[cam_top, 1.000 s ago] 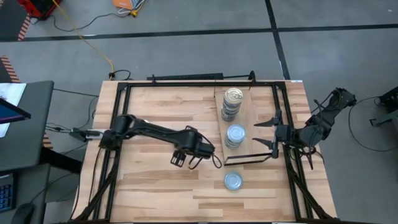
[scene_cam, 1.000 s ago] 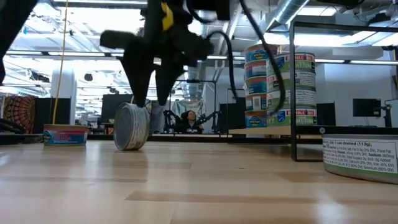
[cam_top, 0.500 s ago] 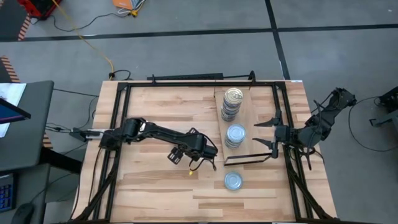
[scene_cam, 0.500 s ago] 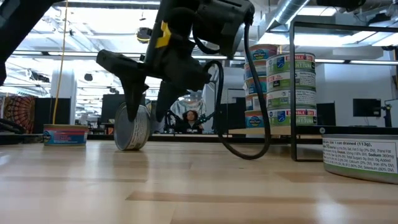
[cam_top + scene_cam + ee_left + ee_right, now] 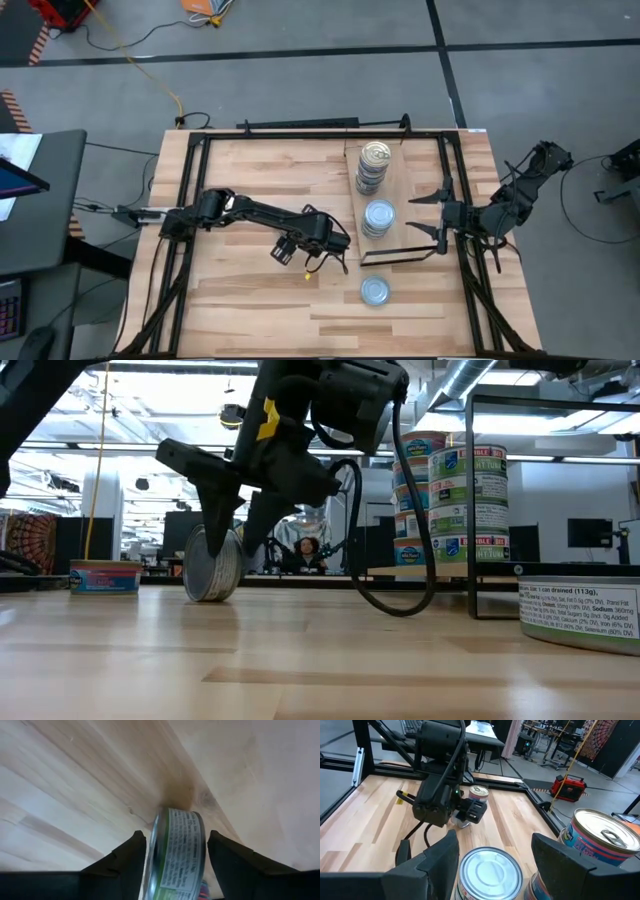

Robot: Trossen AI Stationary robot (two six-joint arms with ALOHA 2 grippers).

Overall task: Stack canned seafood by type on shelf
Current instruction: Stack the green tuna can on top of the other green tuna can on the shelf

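Observation:
A tin (image 5: pixel 175 852) stands on its rim on the tabletop, left of the shelf (image 5: pixel 400 185). My left gripper (image 5: pixel 330 247) reaches down over it and is still part open around it; the low view shows the tin (image 5: pixel 212 565) below the fingers. On the shelf stand a gold-topped stack of tins (image 5: pixel 373 160) at the far end and a silvery-topped stack (image 5: pixel 379 216) nearer. One silvery tin (image 5: pixel 374 291) lies flat on the tabletop near the shelf's near end. My right gripper (image 5: pixel 428 212) waits open and level at the shelf's right side. My left gripper has the tin between its two part-open fingers, one finger (image 5: pixel 132 857) beside each flat face (image 5: pixel 154 850). The fingers come from above, slanting down. The tin stands upright on its rim on the tabletop, its labelled wall (image 5: pixel 182 845) facing up between the fingers.
Another tin (image 5: pixel 104 577) lies flat far back at the left, also seen beyond the left arm (image 5: pixel 479 792). A black frame (image 5: pixel 300 132) runs around the tabletop. A black cable loop (image 5: pixel 395 595) hangs from the left wrist. Bare wood lies left and near.
My left gripper has come down over the standing tin and rolled at the wrist, so its fingers now straddle the tin lower down. The tin has stayed on its rim where it was.

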